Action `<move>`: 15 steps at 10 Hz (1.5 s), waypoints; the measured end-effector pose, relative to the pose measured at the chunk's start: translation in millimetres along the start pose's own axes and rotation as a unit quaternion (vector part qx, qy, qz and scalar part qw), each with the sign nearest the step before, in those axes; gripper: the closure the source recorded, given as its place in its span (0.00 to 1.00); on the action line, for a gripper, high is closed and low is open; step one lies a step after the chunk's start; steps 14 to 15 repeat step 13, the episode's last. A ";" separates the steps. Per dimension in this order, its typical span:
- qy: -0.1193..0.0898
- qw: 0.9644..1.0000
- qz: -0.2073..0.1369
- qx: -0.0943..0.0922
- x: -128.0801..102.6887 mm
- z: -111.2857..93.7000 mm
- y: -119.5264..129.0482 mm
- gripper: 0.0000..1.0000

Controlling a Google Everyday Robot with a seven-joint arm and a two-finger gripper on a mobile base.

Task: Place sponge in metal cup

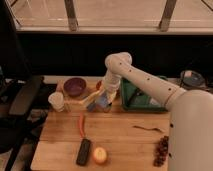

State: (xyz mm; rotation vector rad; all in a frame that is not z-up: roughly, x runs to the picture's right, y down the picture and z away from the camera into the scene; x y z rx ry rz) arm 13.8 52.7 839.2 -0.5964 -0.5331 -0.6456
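My gripper (102, 102) hangs from the white arm over the back middle of the wooden table (125, 142). It is opening around the blue-grey sponge (95, 105), which sticks out at its lower left, just above the tabletop. The metal cup (107, 108) stands right beside and under the gripper. Only a small shiny part of it shows at the gripper's lower right, and the rest is hidden.
A purple bowl (75, 86) and a white cup (56, 101) stand to the left. A green container (142, 97) is at the right. In front lie a red-orange pepper (81, 125), a black block (83, 151), a yellow fruit (100, 155) and dark grapes (161, 150).
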 end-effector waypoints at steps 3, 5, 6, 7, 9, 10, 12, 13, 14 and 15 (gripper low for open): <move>-0.002 1.000 0.015 0.002 11.8 2.1 4.9 0.32; -0.005 1.000 0.019 0.004 13.1 2.2 5.2 0.23; -0.007 1.000 0.019 0.005 13.2 1.7 6.8 0.23; -0.007 1.000 0.020 0.006 13.9 1.1 7.6 0.23; -0.007 1.000 0.019 0.006 13.1 1.6 6.7 0.23; -0.007 1.000 0.018 0.006 12.7 1.7 6.2 0.23; -0.007 1.000 0.018 0.006 13.0 1.5 6.6 0.23; -0.007 1.000 0.018 0.006 13.1 1.5 6.7 0.23; -0.007 1.000 0.018 0.006 13.1 1.5 6.7 0.23; -0.007 1.000 0.018 0.006 13.1 1.5 6.7 0.23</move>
